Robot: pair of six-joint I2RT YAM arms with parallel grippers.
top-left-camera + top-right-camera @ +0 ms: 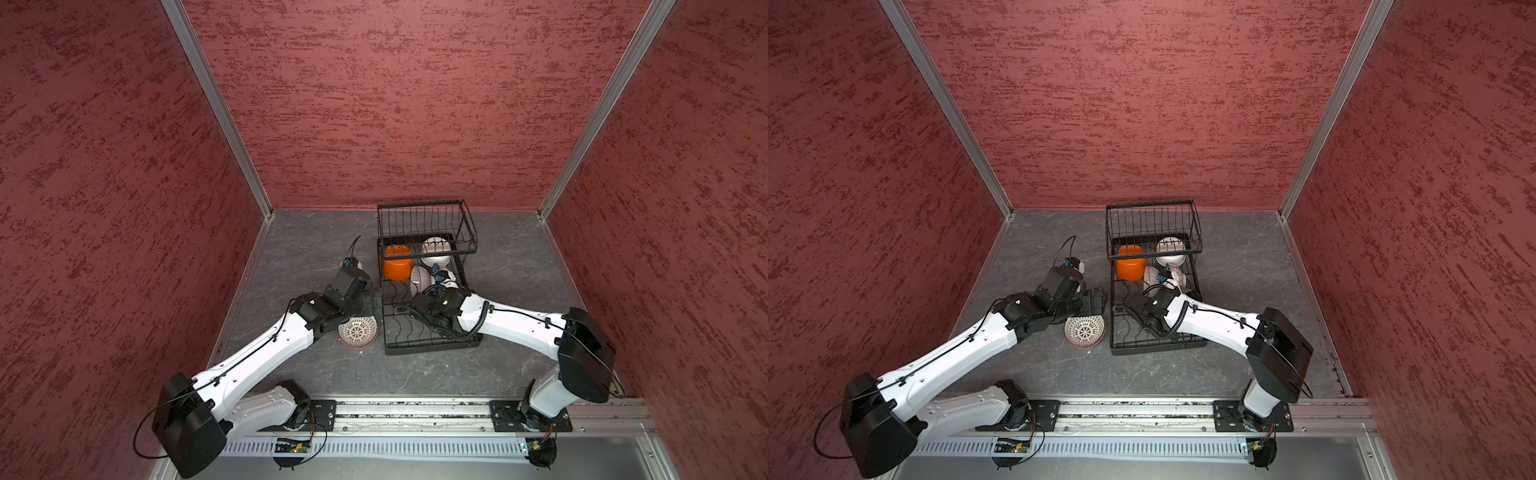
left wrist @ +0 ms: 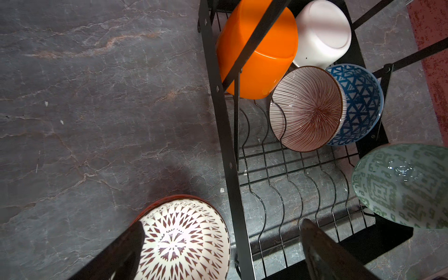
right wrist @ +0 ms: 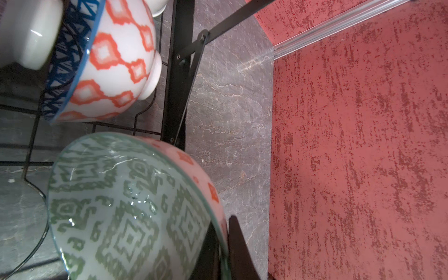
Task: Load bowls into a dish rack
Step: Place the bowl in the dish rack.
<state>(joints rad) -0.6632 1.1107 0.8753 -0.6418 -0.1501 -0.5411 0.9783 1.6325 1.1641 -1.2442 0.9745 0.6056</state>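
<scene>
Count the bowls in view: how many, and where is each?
6. In the dish rack: orange bowl, white bowl, striped bowl, blue-triangle bowl. The right claw holds the green-patterned bowl over it. The red-patterned bowl sits on the table beside it. Others may be hidden.

No legible text, labels, brands, nos. or signs in any view. Bowl decoration is pattern only, e.g. green-patterned bowl [image 3: 116,213] and red-starburst bowl [image 2: 179,242]. Small circuit board [image 1: 291,448] at front edge: any markings too small to read.
</scene>
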